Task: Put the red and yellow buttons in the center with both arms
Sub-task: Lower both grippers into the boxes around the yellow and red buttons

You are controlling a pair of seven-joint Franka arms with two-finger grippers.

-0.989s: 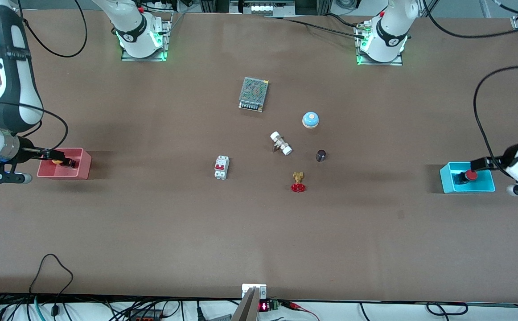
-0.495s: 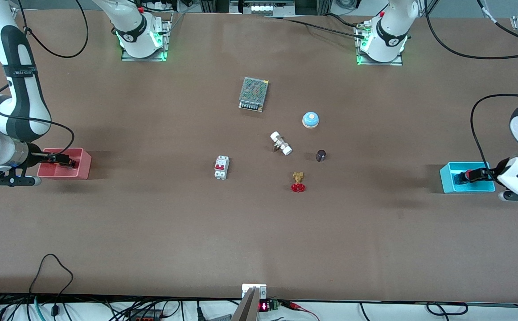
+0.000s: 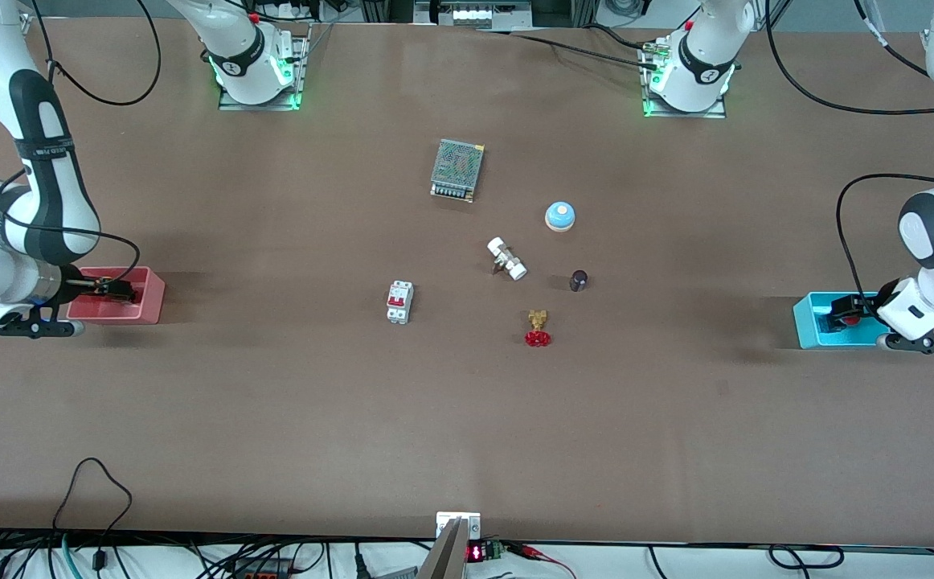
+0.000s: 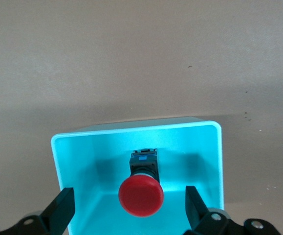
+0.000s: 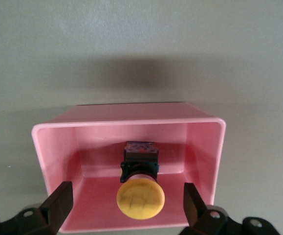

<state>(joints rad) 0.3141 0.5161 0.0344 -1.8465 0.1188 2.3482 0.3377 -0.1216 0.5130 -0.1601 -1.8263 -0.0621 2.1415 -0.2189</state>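
At nine o'clock on the table (image 3: 274,402) I have the right pincer (image 3: 117,291) reaching into the pink bin (image 3: 149,301). Through the right wrist camera, its fingers (image 5: 58,203) stand apart on either side of the yellow button (image 5: 140,198) without touching it. That button lies on its side on the bin floor. Its long axis runs along the table's length, with the cap toward nine o'clock, facing the pincer, and the black body toward three o'clock.

Around the middle of the table sit:
- a white breaker (image 3: 399,302);
- a mesh-covered power supply (image 3: 457,169) at twelve o'clock of the group;
- a white-ended fitting (image 3: 506,258);
- a red handwheel valve (image 3: 538,328) at six o'clock;
- a blue dome (image 3: 560,215);
- a small dark cylinder (image 3: 579,280).

At three o'clock the left pincer (image 3: 841,310) is coming down over the cyan bin (image 3: 804,326). Its fingers (image 4: 63,208) are spread wide of the red button (image 4: 141,196), with a gap on each side. The red button also lies on its side along the table's length, cap toward three o'clock and the pincer, body toward nine o'clock.
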